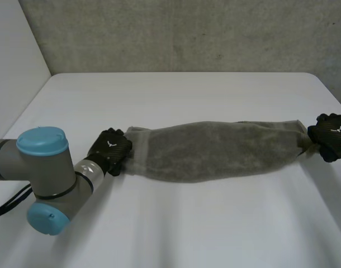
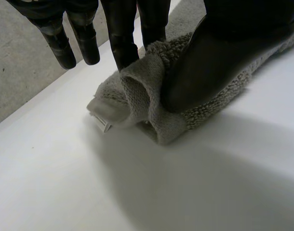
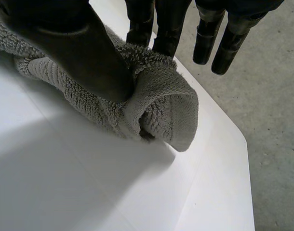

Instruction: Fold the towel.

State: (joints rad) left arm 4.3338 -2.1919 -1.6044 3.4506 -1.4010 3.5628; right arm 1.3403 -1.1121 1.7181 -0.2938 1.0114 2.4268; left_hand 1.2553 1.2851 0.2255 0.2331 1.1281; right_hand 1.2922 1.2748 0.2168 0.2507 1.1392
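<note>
Two hands hold the grey towel (image 1: 215,149), stretched long across the white table (image 1: 187,229). The left hand (image 1: 110,149) pinches one end between thumb and fingers. The right hand (image 1: 331,135) pinches the other end the same way.

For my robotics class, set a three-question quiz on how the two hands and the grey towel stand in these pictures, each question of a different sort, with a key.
1. True or false: the left hand is open and clear of the towel.
2. Where on the towel does the right hand grip? A: the middle. B: one end. C: nowhere.
3. Fill in: the towel stretches between the two ____, over the white table.
Key: 1 false, it pinches an end; 2 B; 3 hands.
</note>
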